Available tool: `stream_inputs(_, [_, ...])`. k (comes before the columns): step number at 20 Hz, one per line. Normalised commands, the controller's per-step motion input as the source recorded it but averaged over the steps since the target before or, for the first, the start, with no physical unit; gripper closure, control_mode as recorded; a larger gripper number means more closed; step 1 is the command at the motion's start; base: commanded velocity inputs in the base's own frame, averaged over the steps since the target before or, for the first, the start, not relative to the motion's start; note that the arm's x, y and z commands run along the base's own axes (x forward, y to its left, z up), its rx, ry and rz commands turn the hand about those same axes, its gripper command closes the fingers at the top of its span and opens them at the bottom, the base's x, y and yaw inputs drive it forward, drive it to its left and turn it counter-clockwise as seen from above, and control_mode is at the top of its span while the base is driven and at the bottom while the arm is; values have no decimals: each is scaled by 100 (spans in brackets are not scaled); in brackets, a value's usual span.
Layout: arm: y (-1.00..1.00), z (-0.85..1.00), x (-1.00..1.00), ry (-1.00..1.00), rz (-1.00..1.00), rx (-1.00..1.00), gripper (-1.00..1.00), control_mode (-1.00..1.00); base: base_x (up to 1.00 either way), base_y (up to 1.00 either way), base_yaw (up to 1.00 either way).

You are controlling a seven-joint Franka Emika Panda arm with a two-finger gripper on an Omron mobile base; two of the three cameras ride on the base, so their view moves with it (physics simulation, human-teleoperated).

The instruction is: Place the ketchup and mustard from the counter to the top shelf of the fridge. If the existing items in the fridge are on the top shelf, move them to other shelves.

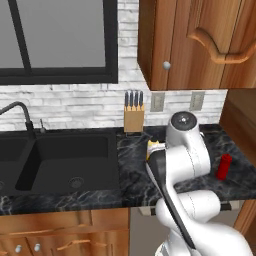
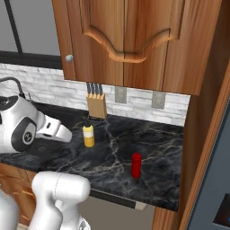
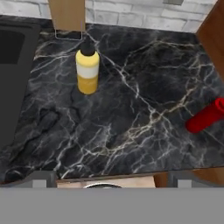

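The mustard (image 3: 87,72), a stubby yellow bottle with a paler band and dark tip, stands upright on the black marble counter (image 3: 131,109); it also shows as the mustard (image 2: 88,135) and, half hidden by my arm, the mustard (image 1: 154,146). The red ketchup (image 3: 205,118) stands further right, also seen as the ketchup (image 2: 136,165) and the ketchup (image 1: 224,166). My gripper (image 3: 111,179) hovers over the counter's front edge, open, with nothing between its fingers. The mustard lies ahead and left of it. An edge of the fridge (image 2: 215,188) shows at the right. The top shelf, other shelves and existing items are out of view.
A wooden knife block (image 1: 134,119) stands at the back wall just behind the mustard. The black sink (image 1: 65,160) with its faucet (image 1: 22,117) lies to the left. Wall cabinets (image 2: 134,40) hang overhead, and a wooden side panel (image 2: 202,134) separates the counter from the fridge.
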Motion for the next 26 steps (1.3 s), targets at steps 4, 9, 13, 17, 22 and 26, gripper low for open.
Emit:
stream_inputs(4, [-13,-66,47,-1,0,0,-100,-100,0,0,0])
stream_inputs(9, [-4,-38,60,-1,0,0,-100,-100,0,0,0])
stream_inputs(13, [0,-20,63,0,1,0,-100,-100,0,0,0])
stream_inputs(17, [0,-30,94,0,0,0,-100,-100,0,0,0])
stream_inputs(22, [0,-38,90,-3,0,0,-100,-100,0,0,0])
stream_inputs(26, [0,-30,79,-3,0,0,-100,-100,0,0,0])
